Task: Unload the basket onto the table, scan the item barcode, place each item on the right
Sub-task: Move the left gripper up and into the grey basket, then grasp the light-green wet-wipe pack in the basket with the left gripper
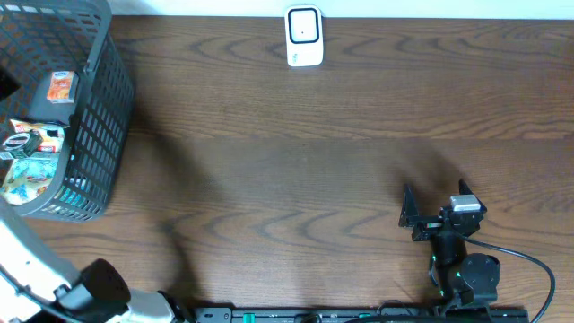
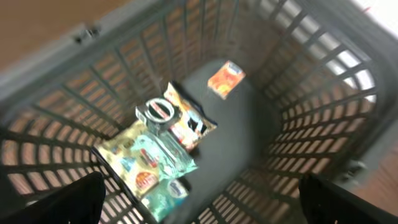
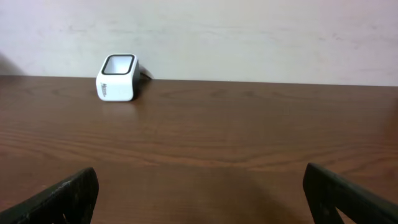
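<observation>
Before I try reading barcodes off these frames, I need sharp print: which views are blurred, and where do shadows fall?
Left wrist view: motion-blurred, colourful snack packets in the grey plastic lattice basket smeared, print unreadable. Right wrist view: sharp, evenly lit, white box-shaped scanner crisp. Overhead view: sharp, soft shadows across the brown wooden table.

- We count one grey basket.
- We count one white scanner.
- We count one small orange box.
- We see at least two overlapping snack packets; we cannot tell their exact number.
</observation>
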Controlling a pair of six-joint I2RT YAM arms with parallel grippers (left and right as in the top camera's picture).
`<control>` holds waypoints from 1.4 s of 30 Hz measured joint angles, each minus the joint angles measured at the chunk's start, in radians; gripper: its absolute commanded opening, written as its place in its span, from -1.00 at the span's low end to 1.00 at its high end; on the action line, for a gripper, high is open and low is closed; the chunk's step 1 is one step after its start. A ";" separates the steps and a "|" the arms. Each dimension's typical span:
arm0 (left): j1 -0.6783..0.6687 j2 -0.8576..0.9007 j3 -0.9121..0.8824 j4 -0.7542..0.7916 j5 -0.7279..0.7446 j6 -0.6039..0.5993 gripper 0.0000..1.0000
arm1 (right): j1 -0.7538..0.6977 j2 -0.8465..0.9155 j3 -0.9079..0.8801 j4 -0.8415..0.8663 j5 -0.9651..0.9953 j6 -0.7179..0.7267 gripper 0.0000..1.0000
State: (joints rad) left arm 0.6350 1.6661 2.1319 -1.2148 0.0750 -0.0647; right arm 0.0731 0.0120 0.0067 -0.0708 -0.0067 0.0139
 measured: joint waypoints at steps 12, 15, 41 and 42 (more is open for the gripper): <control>0.006 0.215 0.000 -0.101 -0.064 -0.173 0.95 | 0.000 0.000 0.000 0.000 0.000 0.000 0.99; 0.017 0.259 0.000 -0.106 -0.093 -0.217 0.95 | 0.000 0.000 0.000 0.000 0.000 0.000 0.99; 0.019 0.546 0.000 -0.140 -0.233 -0.512 1.00 | 0.000 0.000 0.000 0.000 0.000 0.000 0.99; 0.019 0.556 0.000 -0.140 -0.235 -0.513 1.00 | 0.000 0.000 0.000 0.000 0.000 0.000 0.98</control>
State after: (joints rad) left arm 0.6544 2.2223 2.1315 -1.3544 -0.1596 -0.5774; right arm 0.0731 0.0120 0.0067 -0.0708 -0.0067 0.0143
